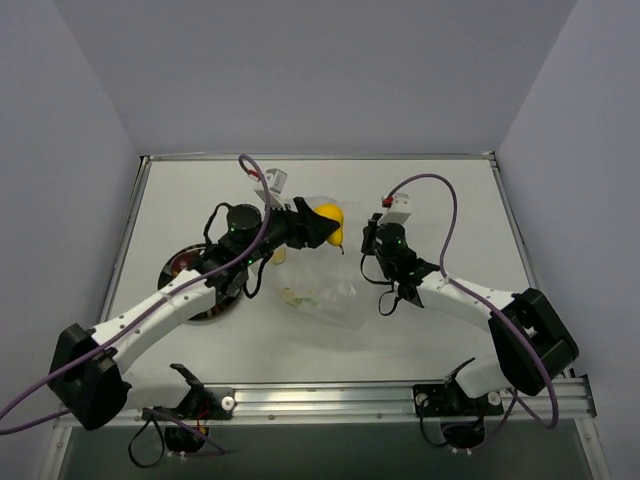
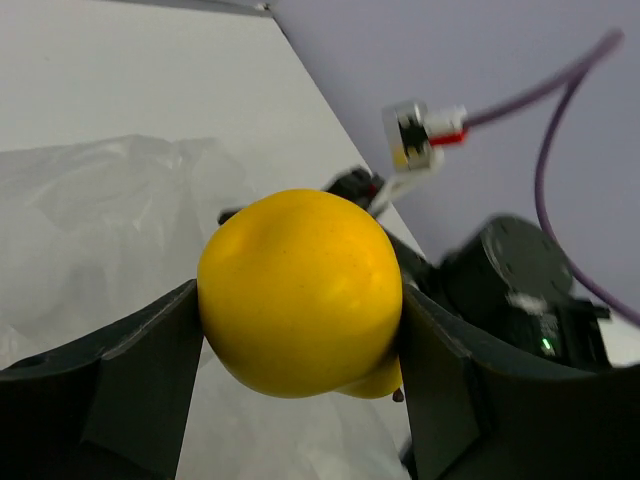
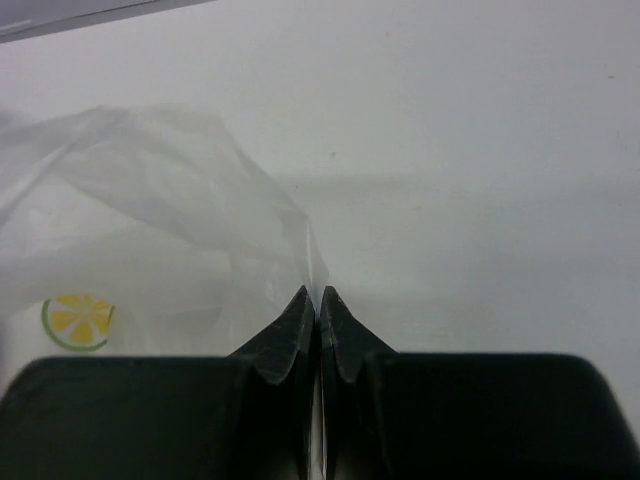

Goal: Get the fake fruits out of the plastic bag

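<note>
My left hand (image 1: 322,226) is clamped on the yellow fruit (image 2: 300,290), one finger on each side, jaws spread about as wide as the fruit. The fruit is bright yellow, glossy and roundish, with a faint dimpled skin and a soft crease near the top. No film lies over it. A smaller yellow bulge shows under its lower right side, and I can't tell if that is the same fruit or another one. From the top view it sits at the far edge of the bag (image 1: 322,292), near the counter's (image 1: 440,200) middle.

The bag is clear thin film, crinkled with whitish folds, and hangs between the two arms. It has small yellow-green spots. The right wrist view shows one of them as a lemon-slice print (image 3: 78,322). From the left wrist view the bag spreads out behind and below the fruit.

My right hand (image 3: 318,305) has its fingers pressed together with no gap, and the bag's edge runs straight into the seam between the tips, so it is pinching the film. It is raised above the table, at the bag's right edge.

A dark-rimmed plate (image 1: 178,268) sits left of the bag, mostly hidden under my left arm. I can't make out what is on it.
</note>
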Tool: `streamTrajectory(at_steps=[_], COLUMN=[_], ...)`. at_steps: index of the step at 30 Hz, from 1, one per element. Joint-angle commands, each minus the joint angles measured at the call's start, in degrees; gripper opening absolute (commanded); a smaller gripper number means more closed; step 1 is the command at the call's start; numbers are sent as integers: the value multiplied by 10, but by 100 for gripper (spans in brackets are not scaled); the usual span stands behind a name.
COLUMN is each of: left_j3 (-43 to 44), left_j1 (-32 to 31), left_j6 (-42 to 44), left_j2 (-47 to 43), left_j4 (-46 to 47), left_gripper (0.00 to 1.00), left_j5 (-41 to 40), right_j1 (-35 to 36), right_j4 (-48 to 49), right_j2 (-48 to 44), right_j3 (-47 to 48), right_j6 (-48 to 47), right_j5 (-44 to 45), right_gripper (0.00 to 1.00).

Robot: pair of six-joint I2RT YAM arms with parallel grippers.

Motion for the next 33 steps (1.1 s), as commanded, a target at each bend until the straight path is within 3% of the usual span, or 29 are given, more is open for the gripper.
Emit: streamTrajectory(at_steps=[1,6,11,15,16,18,19,23,27,33], left_j3=[23,9,-19,19,25,25,17,-32,-97,-144], left_j1=[4,14,35,53,53,53,54,55,57,70], left_j6=[-1,24,17,60,74,78,57,-11,-69,-88], left_j2=[-94,-203,-268,-312,-315,-328,-336,-407,-456,-401], left_j4=[-125,-297,-327,-468,-490,-540,-550,-580,-589,-585], left_gripper=[21,21,20,18,18,18,18,18,22,25], left_j5=[95,158,220,37,-67,-182,-302,-475,-565,-515], right_j1=[-36,-79,-98,-102,-104,-104,-104,-105,-106,-106], right_j4=[25,13,-12,-13,-13,-13,-13,-8,13,24], right_j2=[26,79,100,88,84,80,79,77,78,68], right_j3=[74,161,222,227,227,227,226,210,179,160], right_j6=[-3,-7,-5,-6,-6,-6,-7,-8,4,2], right_j5=[17,1,8,15,14,11,10,-7,-27,-39], right_gripper=[0,0,0,0,0,0,0,0,0,0])
